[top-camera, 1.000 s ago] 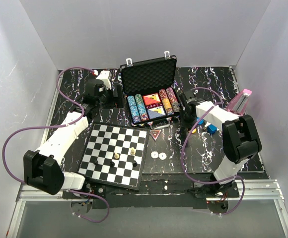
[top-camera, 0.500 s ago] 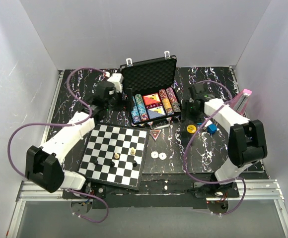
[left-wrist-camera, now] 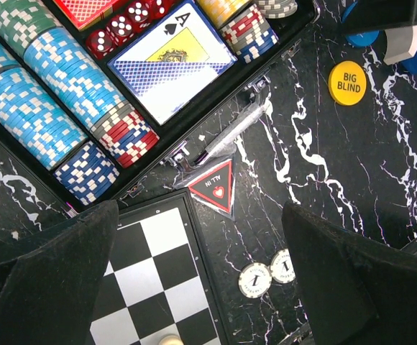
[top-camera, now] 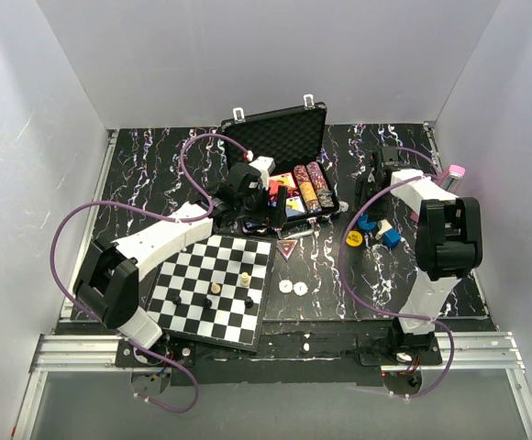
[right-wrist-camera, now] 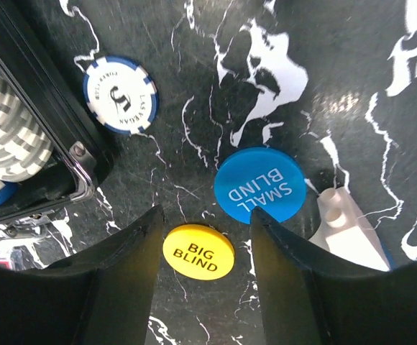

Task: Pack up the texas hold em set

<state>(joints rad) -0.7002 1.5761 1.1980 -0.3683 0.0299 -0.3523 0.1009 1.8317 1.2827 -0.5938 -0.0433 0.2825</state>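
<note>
Compared with a second earlier, the left arm had swung from the case's left side to its front. Its left pincer (left-wrist-camera: 198, 287) was spread wide and empty above the front edge of the open black briefcase (top-camera: 275, 133). The briefcase stood at the back middle of the marbled counter (top-camera: 147, 174), lid up. The right arm had shifted a little right and toward the back, beside the case's right side. Its right pincer (right-wrist-camera: 207, 273) was spread and gripping nothing, above the loose buttons.

Inside the case lay chip rows (left-wrist-camera: 57, 93), a card deck (left-wrist-camera: 172, 57) showing the ace of spades, and red dice (left-wrist-camera: 126, 21).

Outside the case:
- Right of it: the yellow Big Blind button (right-wrist-camera: 198, 251), the Small Blind button (right-wrist-camera: 260, 190) (blue, just beside the yellow one), and a blue-rimmed chip (right-wrist-camera: 120, 94) near the case wall.
- In front: the All In triangle (left-wrist-camera: 214, 185) and two white discs (left-wrist-camera: 269, 273).

The chessboard (top-camera: 213, 284) lay just in front of the case with pieces on it. From above, the left arm hid the case's left chip rows. A pink metronome (top-camera: 453, 171) stood at far right.
</note>
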